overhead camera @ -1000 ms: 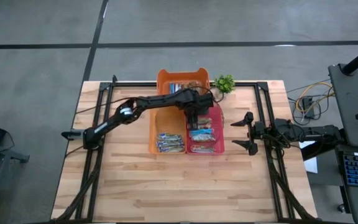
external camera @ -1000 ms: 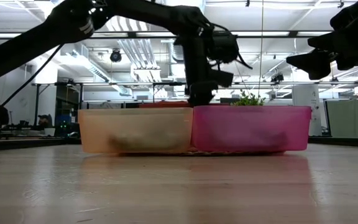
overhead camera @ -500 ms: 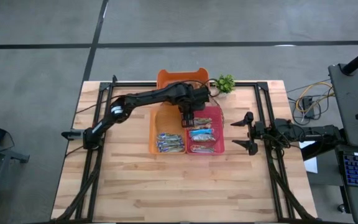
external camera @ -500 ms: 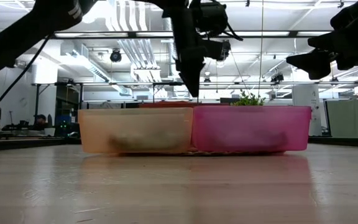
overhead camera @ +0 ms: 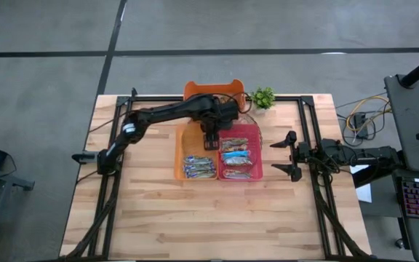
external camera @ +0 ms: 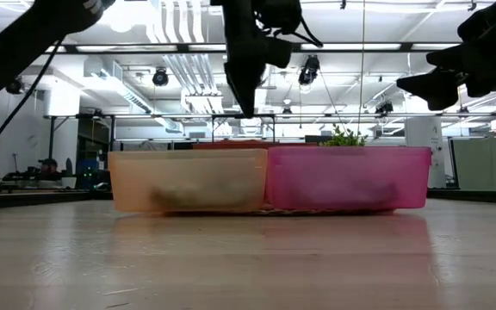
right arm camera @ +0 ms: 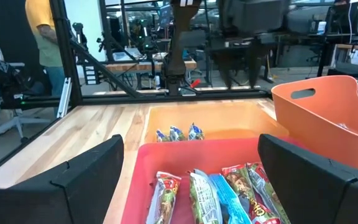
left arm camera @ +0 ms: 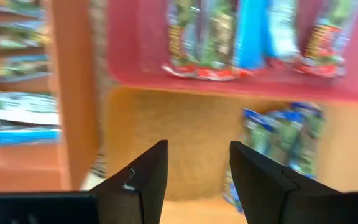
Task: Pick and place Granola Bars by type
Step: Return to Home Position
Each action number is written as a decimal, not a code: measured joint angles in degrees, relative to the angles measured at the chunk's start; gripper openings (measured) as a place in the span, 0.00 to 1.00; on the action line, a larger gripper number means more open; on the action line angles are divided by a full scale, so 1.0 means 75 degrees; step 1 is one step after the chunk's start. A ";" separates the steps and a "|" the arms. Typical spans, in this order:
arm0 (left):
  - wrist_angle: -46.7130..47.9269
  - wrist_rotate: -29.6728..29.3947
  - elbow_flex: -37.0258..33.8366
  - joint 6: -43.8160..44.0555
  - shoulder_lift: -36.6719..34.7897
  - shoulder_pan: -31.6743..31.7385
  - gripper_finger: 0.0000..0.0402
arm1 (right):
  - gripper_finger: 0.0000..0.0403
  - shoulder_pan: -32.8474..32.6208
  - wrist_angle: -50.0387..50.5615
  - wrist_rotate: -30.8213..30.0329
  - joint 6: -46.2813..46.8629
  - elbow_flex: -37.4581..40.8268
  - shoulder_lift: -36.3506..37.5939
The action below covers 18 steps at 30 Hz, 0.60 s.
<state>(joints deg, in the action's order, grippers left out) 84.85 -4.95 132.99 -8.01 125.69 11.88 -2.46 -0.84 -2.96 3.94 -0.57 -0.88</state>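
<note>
Granola bars lie in two bins standing side by side. Blue-green bars (overhead camera: 200,167) rest at the near end of the light-orange bin (overhead camera: 182,142). Mixed bars (overhead camera: 236,156) lie flat on the floor of the pink bin (overhead camera: 257,138). More bars (left arm camera: 17,93) lie in the orange tub (overhead camera: 213,89) behind them. My left gripper (overhead camera: 209,140) hangs open and empty above the bare far end of the light-orange bin, pointing down (left arm camera: 194,168). My right gripper (overhead camera: 278,156) waits open at the table's right side, level, facing the bins (right arm camera: 191,162).
A small green potted plant (overhead camera: 264,97) stands right of the orange tub. A black frame (overhead camera: 308,131) borders the wooden table. Bare wood (overhead camera: 209,218) lies in front of the bins. People and workbenches show in the room beyond the table.
My left gripper has risen out of the pink bin, well above the bin rims. It has gone toward the table's left, to a place over the far end of the light-orange bin. The bars in the bins lie still.
</note>
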 joint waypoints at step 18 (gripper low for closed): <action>-0.3186 0.1290 -0.6953 0.0286 -0.4451 -0.0139 0.39 | 0.89 0.0000 -0.0002 -0.0001 -0.0001 0.0002 -0.0001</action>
<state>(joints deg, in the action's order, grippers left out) 60.96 4.72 80.84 -5.87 92.31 10.84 -2.46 -0.85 -2.96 3.93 -0.56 -0.89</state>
